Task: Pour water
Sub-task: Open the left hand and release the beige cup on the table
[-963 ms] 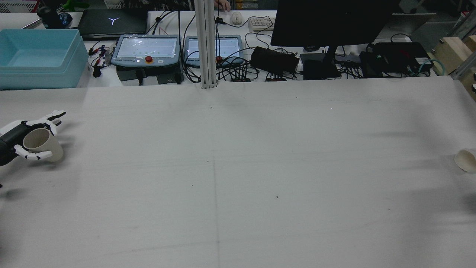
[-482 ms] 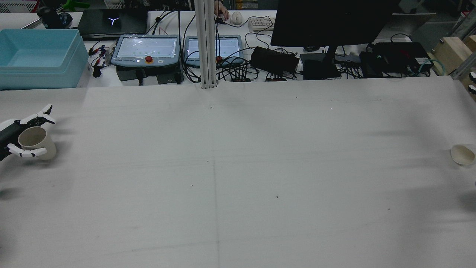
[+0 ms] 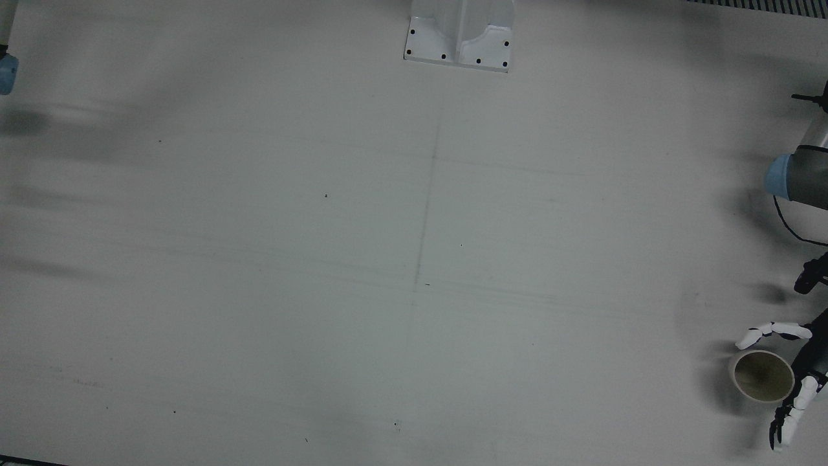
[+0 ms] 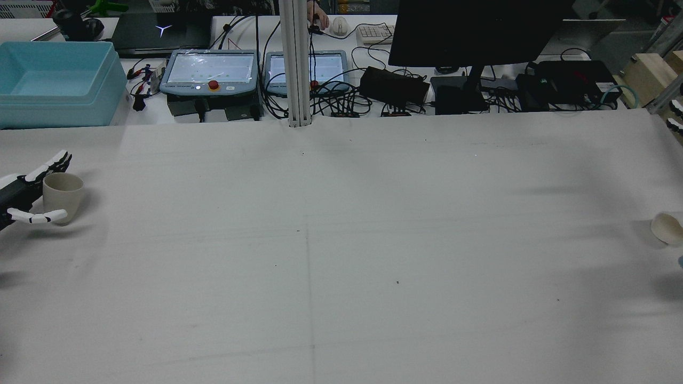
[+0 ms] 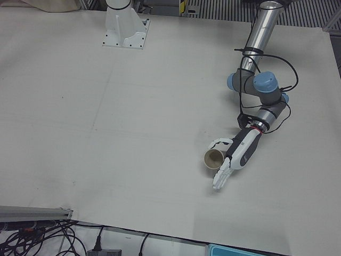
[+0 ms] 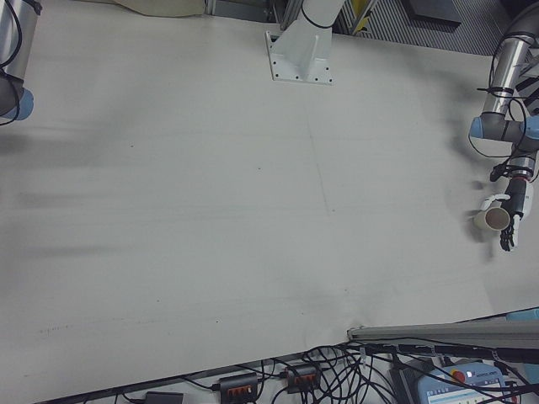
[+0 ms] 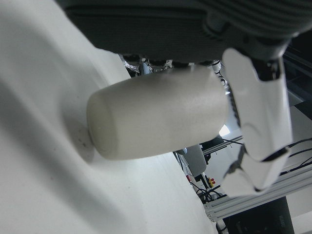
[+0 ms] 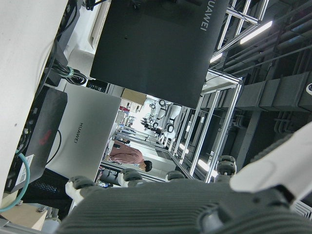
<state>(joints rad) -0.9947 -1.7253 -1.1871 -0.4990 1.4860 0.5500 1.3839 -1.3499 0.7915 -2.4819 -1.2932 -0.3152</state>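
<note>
A beige paper cup [image 4: 63,191] stands upright on the white table at the far left of the rear view. It also shows in the front view [image 3: 763,375] and the left-front view [image 5: 214,158]. My left hand [image 4: 24,194] is open around the cup, with fingers spread on either side of it [image 5: 226,162]. In the left hand view the cup [image 7: 156,119] sits close to the palm. A second pale cup [image 4: 667,228] shows tilted at the right edge, partly cut off. Only my right hand's fingertips [image 4: 675,114] show there. The right hand view shows its palm [image 8: 195,214] holding nothing.
Beyond the table's far edge are a blue bin [image 4: 56,82], two teach pendants [image 4: 213,72], a post [image 4: 296,64], cables and a monitor [image 4: 475,29]. The arm pedestal [image 3: 459,32] stands at the top of the front view.
The left hand moved left. The cup went from tilted in its grasp to standing upright on the table, and the fingers spread open. The right cup shifted slightly.
</note>
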